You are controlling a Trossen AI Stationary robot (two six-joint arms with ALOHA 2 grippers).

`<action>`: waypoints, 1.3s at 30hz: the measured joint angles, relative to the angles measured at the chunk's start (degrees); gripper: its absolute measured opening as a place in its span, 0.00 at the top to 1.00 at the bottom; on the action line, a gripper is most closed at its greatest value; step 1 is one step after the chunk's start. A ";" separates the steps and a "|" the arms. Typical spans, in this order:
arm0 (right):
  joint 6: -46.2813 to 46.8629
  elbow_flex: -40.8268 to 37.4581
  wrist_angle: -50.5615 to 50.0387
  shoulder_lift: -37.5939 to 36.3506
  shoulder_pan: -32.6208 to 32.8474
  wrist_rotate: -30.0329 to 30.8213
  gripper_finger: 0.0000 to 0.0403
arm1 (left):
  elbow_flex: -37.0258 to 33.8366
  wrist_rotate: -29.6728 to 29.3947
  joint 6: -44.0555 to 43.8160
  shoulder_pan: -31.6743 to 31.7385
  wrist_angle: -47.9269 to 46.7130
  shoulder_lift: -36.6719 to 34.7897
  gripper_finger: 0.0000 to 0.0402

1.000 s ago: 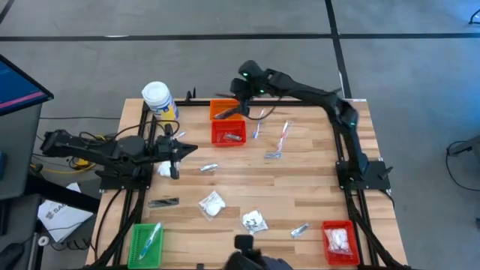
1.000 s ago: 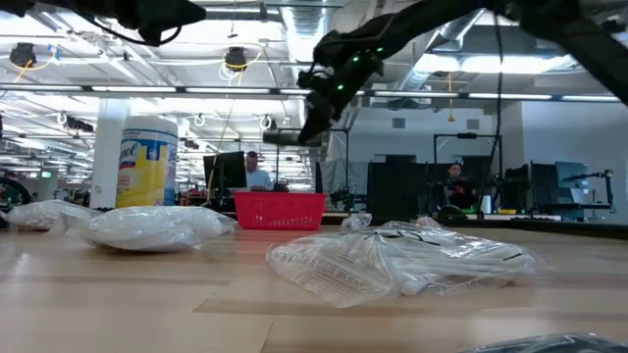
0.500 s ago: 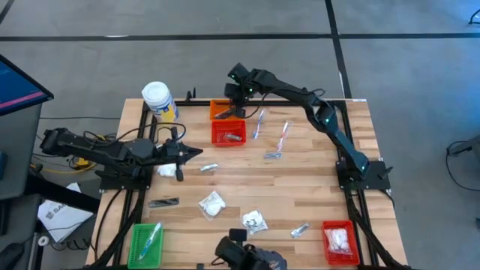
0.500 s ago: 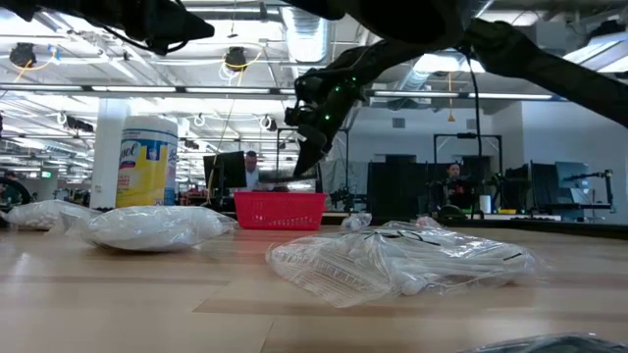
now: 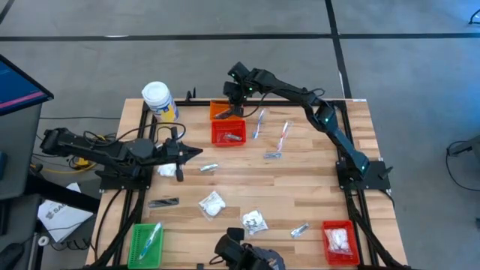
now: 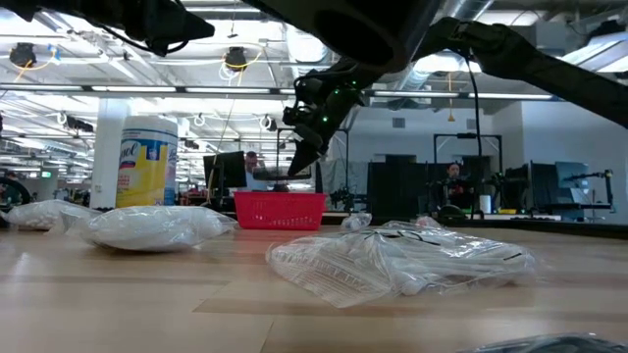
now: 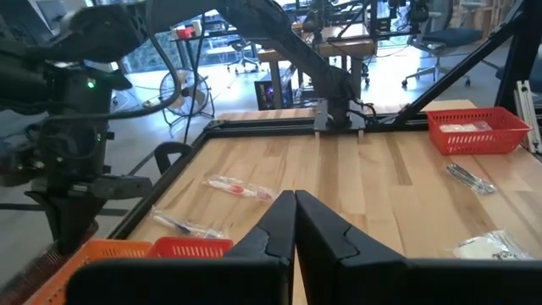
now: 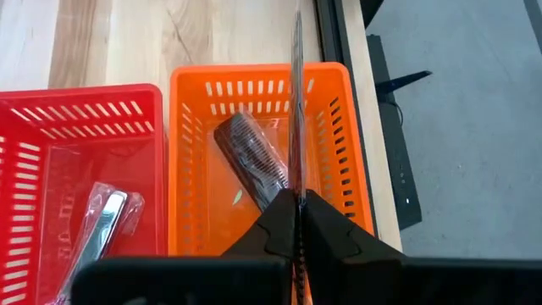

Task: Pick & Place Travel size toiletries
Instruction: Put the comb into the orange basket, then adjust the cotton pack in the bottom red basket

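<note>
My right gripper point(image 8: 296, 196) reaches across to the far left and hangs over the orange basket point(image 8: 190, 80), shut on a thin flat item point(image 8: 295, 102) that shows only edge-on. A dark comb-like piece point(image 8: 250, 161) lies inside that basket. More travel size toiletries lie loose on the table: white packets point(image 5: 212, 204), silver sachets point(image 5: 208, 167), a dark tube point(image 5: 163, 202) and clear sticks point(image 5: 259, 124). My left gripper point(image 5: 193, 152) waits shut over the table's left side, holding nothing. My right gripper pinches the thin item's near end point(image 8: 295, 182) between its two fingers. The fingers slant down from above and the item juts out ahead in line with them. It hangs over the orange basket; whether its far end touches anything I cannot tell.
A red basket point(image 5: 228, 133) with a silver packet sits next to the orange one. A green basket point(image 5: 146, 241) stands at the near left and another red basket point(image 5: 339, 241) at the near right. A big white jar point(image 5: 159, 100) stands at the far left corner.
My right gripper has gone down with the thin item over the orange basket. It has stayed shut.
</note>
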 joint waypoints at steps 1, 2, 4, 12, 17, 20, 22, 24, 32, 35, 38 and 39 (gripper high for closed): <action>0.00 0.00 0.00 -0.01 0.00 0.00 0.99 | 0.00 -0.02 -0.43 -0.13 -0.33 -0.02 1.00; -0.02 0.00 -0.02 -0.02 0.00 0.00 0.99 | 0.00 -0.01 -0.70 -0.28 -0.71 0.00 1.00; -0.04 0.00 -0.27 -0.01 0.04 0.00 0.99 | -0.40 -0.01 -0.86 -0.65 -0.92 -0.04 1.00; -0.21 0.00 -0.82 -0.02 0.02 0.00 0.99 | -4.02 -3.98 -2.22 0.33 -1.16 -0.04 1.00; -1.01 0.00 -0.87 -0.02 0.02 0.00 0.98 | -4.39 -5.69 -0.48 2.63 -0.29 -0.04 1.00; -2.83 -0.01 -1.32 -0.02 0.08 0.00 0.98 | -4.39 -5.81 2.67 4.55 1.38 -0.07 1.00; -3.87 -0.02 -1.44 -0.02 0.32 0.02 0.98 | -4.39 -5.90 4.64 5.80 3.32 -0.09 1.00; -4.10 -0.02 -1.42 -0.02 0.44 0.00 0.98 | -4.39 -5.95 6.38 6.87 5.16 -0.09 1.00; -4.15 -0.02 -1.76 -0.02 1.10 0.01 0.91 | -4.39 -4.54 9.45 7.96 9.08 -0.09 1.00; -4.14 -0.02 -1.75 -0.02 1.36 0.07 0.88 | -4.39 -3.18 8.87 7.96 9.16 -0.09 1.00; -4.13 -0.02 -1.54 -0.02 1.94 2.06 0.86 | -4.39 -1.85 8.12 7.96 9.15 -0.09 1.00; -4.19 0.08 -1.56 -0.10 2.08 3.28 0.85 | -4.39 -1.51 7.89 7.96 9.15 -0.09 1.00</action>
